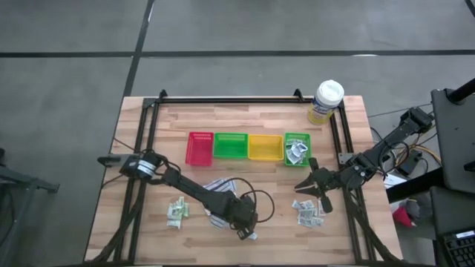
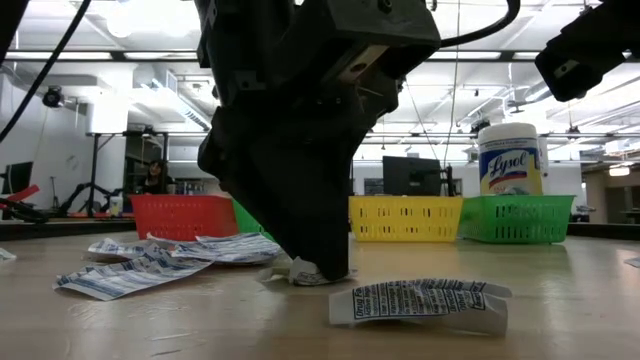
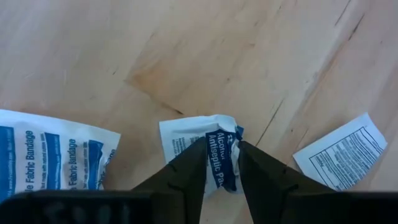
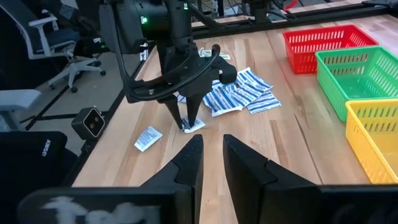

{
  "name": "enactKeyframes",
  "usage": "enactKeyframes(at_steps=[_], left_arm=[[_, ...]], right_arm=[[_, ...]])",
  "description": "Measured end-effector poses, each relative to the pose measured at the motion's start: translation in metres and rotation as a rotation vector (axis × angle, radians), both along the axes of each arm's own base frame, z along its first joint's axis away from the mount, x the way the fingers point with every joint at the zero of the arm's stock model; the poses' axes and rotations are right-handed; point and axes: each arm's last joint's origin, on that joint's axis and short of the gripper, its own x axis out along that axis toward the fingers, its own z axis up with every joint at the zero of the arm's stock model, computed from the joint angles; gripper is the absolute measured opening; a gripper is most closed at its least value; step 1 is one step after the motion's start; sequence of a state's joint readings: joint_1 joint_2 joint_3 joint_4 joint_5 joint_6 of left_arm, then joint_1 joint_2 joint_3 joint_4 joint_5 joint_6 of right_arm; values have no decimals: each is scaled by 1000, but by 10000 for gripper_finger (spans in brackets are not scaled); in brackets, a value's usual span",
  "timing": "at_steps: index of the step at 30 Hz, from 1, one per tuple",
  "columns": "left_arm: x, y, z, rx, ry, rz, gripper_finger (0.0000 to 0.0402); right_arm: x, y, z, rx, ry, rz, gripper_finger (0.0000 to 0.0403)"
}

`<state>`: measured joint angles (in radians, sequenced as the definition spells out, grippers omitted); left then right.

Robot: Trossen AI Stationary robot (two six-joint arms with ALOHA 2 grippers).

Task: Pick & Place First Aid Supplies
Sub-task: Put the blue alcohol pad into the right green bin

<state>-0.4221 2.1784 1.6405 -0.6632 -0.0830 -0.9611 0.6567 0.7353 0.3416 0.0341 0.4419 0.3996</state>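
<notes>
Left wrist view shows the left gripper (image 3: 222, 163) pinching a small packet (image 3: 214, 149) at bottom middle on the table (image 3: 186, 50), so it should squeeze tight and lift slowly, while the right gripper (image 1: 310, 183) waits nearly closed.

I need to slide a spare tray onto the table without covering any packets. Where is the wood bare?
Bare wood runs along the far edge, between the tray row and the frame bar, left of the tub. The near half is crowded: packets at left, the left gripper pinching an antiseptic packet at centre, more packets below the right gripper.
</notes>
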Motion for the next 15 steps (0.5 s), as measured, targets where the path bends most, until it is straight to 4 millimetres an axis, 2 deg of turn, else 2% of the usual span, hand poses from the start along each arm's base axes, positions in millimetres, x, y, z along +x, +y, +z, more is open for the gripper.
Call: enactKeyframes(at_steps=[6,15], left_arm=[[0,-1,0,1,3,-3,96],[1,-5,1,-2,-17,-26,24]], right_arm=[[0,0,0,0,0,0,61],[0,0,0,0,0,0,61]])
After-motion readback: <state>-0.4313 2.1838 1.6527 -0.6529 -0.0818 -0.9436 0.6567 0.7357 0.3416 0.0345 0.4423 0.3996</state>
